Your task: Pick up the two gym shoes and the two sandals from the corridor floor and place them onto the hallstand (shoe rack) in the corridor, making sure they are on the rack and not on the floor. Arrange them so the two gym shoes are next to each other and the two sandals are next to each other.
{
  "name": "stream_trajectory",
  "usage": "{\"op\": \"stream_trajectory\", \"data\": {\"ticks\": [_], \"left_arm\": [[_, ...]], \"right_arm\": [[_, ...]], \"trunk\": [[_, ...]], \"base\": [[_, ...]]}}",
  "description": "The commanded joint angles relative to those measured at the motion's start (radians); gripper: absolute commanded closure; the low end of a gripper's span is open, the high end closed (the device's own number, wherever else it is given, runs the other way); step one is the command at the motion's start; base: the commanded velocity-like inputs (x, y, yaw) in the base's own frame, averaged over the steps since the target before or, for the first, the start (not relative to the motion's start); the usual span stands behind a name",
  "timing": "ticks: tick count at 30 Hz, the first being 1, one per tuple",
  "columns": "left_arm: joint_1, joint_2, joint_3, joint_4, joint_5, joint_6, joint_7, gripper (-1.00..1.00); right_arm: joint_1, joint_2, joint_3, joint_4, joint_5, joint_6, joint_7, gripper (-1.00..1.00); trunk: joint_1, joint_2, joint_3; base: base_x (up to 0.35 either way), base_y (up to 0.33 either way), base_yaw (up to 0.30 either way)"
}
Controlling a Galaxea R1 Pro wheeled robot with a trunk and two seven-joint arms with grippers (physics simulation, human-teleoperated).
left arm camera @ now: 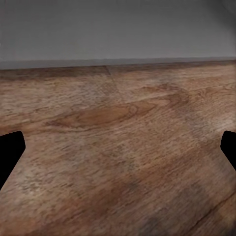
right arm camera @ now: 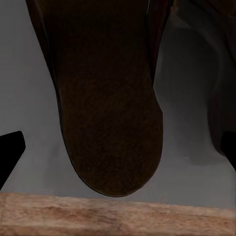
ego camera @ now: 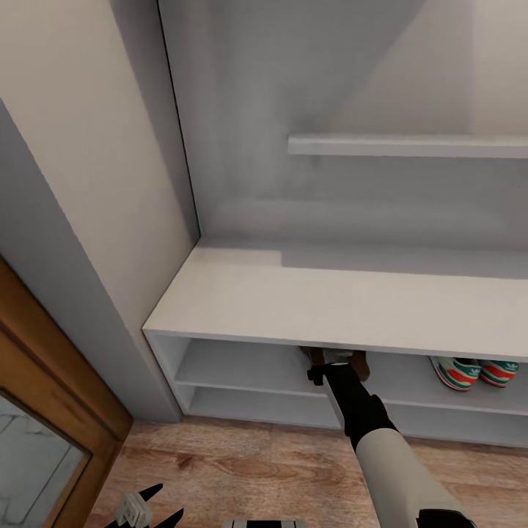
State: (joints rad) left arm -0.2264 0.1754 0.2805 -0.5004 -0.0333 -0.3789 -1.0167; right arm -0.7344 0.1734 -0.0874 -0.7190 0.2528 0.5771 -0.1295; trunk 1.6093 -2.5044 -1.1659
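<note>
Under the hallstand's [ego camera: 323,301] wide bench top, the right gripper [ego camera: 339,364] reaches into the upper open shelf, where a dark brown sandal [right arm camera: 105,98] lies on the grey shelf board; the right wrist view shows the fingertips spread wide to either side of it, clamping nothing. The two gym shoes [ego camera: 473,372] sit side by side further along the same shelf. The left gripper [ego camera: 143,507] hangs spread and empty above the corridor floor [left arm camera: 118,147]. To finish well, the arm should probably back straight out without dragging the sandal off the shelf edge.
</note>
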Motion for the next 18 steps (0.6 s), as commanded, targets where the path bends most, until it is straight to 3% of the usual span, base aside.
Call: {"op": "stream_trajectory", "data": {"ticks": [1,18], "left_arm": [[-0.001,-0.001,0.005,0.000,-0.004,-0.003,-0.005,-1.00],[-0.001,-0.001,0.005,0.000,-0.004,-0.003,-0.005,-1.00]], "right_arm": [[0.000,0.001,-0.003,-0.001,0.004,0.004,0.001,-1.00],[0.000,0.001,-0.003,0.000,0.005,0.004,0.001,-1.00]], "trunk": [[0.000,0.000,-0.001],[0.000,0.000,-0.001]], "base": [[0.000,0.000,0.000],[-0.213,-0.132,0.000]]}}
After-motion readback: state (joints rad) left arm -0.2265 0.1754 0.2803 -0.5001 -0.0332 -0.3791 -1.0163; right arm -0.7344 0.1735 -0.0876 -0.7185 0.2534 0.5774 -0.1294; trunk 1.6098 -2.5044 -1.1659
